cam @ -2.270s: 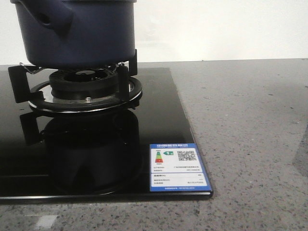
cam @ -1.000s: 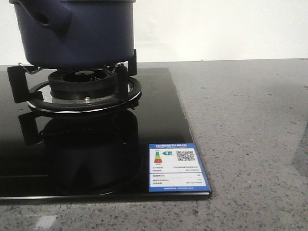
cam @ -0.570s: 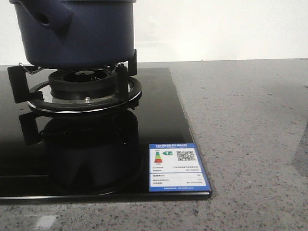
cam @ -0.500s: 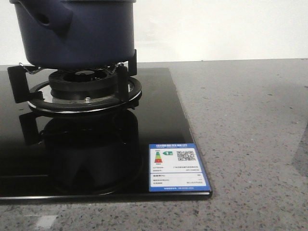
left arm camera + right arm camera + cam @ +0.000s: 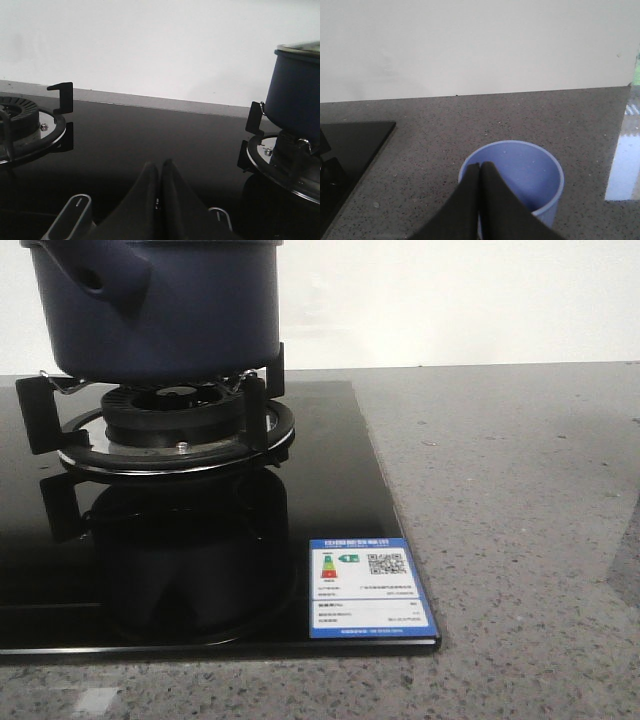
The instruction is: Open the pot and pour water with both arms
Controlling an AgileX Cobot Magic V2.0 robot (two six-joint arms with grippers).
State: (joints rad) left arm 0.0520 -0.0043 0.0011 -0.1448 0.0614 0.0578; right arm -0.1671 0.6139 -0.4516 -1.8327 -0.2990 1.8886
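The dark navy-blue pot point(image 5: 160, 305) stands on the gas burner's black pan support point(image 5: 175, 430); its stubby side handle point(image 5: 105, 280) with a hole faces the camera's left. Its top is cut off in the front view. In the left wrist view the pot point(image 5: 297, 95) shows with a pale rim on top. My left gripper point(image 5: 160, 163) is shut and empty above the black glass hob, apart from the pot. My right gripper point(image 5: 480, 165) is shut and empty, just above the near rim of a pale blue cup point(image 5: 520, 175) on the grey counter. Neither gripper shows in the front view.
The black glass hob point(image 5: 330, 470) carries a blue and white energy label point(image 5: 370, 587) at its near right corner. A second burner point(image 5: 25, 125) shows in the left wrist view, with two knobs point(image 5: 70, 217) near my fingers. Grey speckled counter point(image 5: 520, 520) lies to the right, a white wall behind.
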